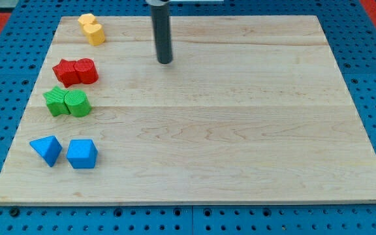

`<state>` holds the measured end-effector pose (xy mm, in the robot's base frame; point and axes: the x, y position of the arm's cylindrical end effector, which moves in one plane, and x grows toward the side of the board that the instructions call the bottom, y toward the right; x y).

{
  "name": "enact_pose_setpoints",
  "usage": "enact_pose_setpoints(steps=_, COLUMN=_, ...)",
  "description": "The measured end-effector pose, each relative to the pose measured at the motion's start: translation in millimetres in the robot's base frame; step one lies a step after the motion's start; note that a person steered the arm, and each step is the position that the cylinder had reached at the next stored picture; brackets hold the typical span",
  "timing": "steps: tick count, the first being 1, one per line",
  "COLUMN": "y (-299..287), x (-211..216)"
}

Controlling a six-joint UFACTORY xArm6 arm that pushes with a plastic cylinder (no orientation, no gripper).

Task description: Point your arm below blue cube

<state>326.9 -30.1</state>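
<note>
Moving near frame top-centre, my tip (165,62) sits well apart from blue cube (82,154) at lower left, w/ blue triangular block (46,150) just beside it. No gripper on rig, just a rod. Wooden board (240,130) underneath.

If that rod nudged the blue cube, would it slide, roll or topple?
The blue cube would probably slide: it looks squat and flat-faced, resting on a smooth wooden board. Rolling seems unlikely, as no rounded side shows. An off-centre push might spin it, perhaps into the blue triangle on its left in the view. My tip is far off, toward the view's top.
</note>
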Motion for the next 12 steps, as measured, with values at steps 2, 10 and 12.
enact_pose_setpoints(steps=2, y=58.9, x=82.2)
enact_pose_setpoints(steps=10, y=41.9, x=292.0)
enact_pose_setpoints(steps=12, y=11.3, x=292.1)
